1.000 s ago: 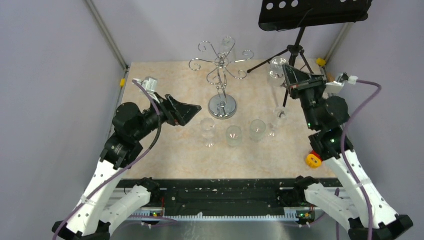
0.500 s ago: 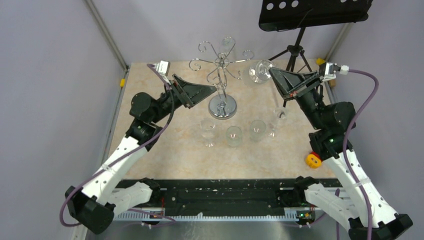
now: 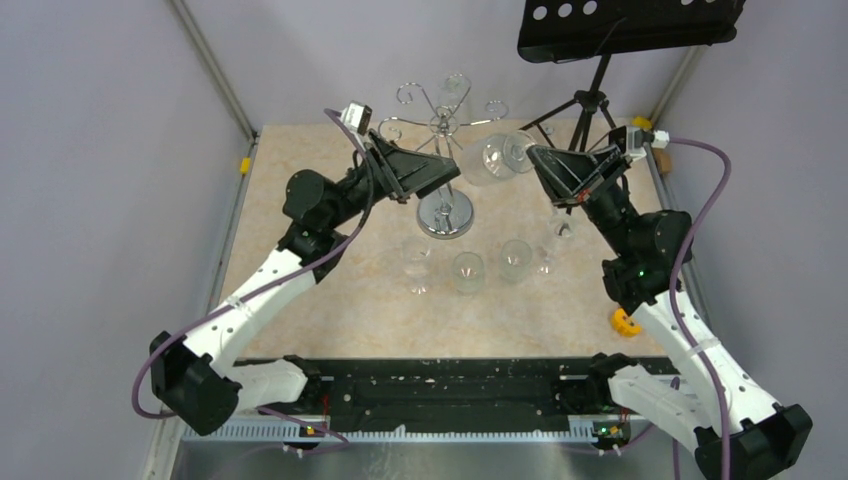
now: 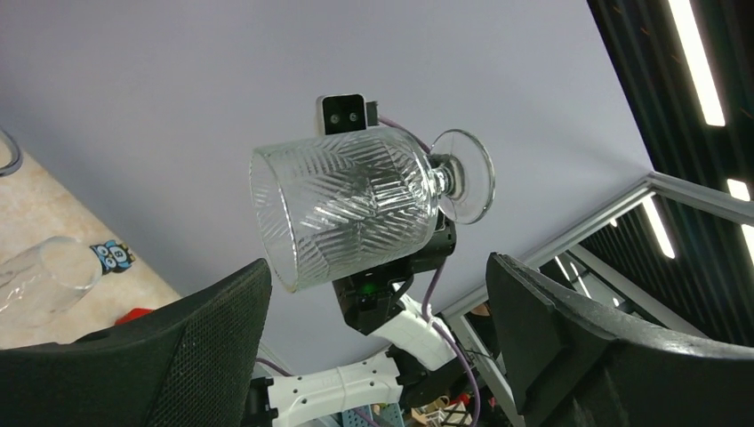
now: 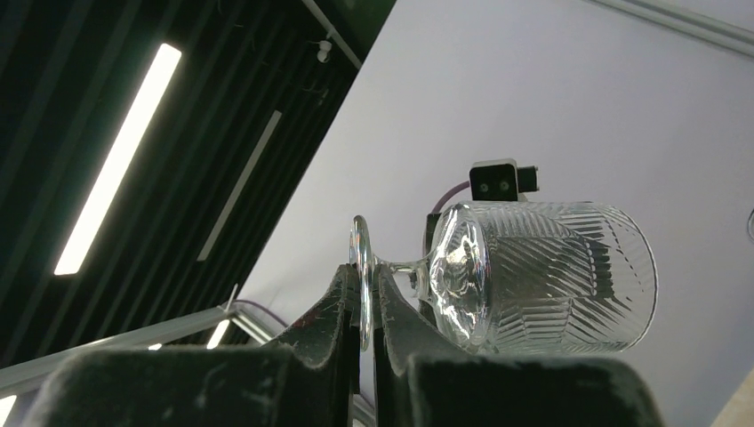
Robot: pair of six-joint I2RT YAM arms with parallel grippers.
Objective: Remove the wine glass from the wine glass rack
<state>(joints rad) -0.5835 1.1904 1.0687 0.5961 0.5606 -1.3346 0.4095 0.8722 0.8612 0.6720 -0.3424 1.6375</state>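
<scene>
Wine glass [image 3: 488, 160] clear of wine glass rack [image 3: 446, 213], tipped sideways in mid-air just right of its curled arms, brought there from beside the tripod [image 3: 590, 105]. Foot pinched in right claw [image 3: 533, 155]. Spread wide, left claw [image 3: 448, 172] swung further up over the counter [image 3: 340, 290] toward the bowl. Probably a handover; removal seemingly done.

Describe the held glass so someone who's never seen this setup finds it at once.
Start at the chrome wine glass rack toward the back of the table. Just right of its stem, the wine glass is in the air, foot pinched by the right gripper. Unlike the glasses standing upright on the table, it lies sideways, ribbed bowl pointing left.
</scene>
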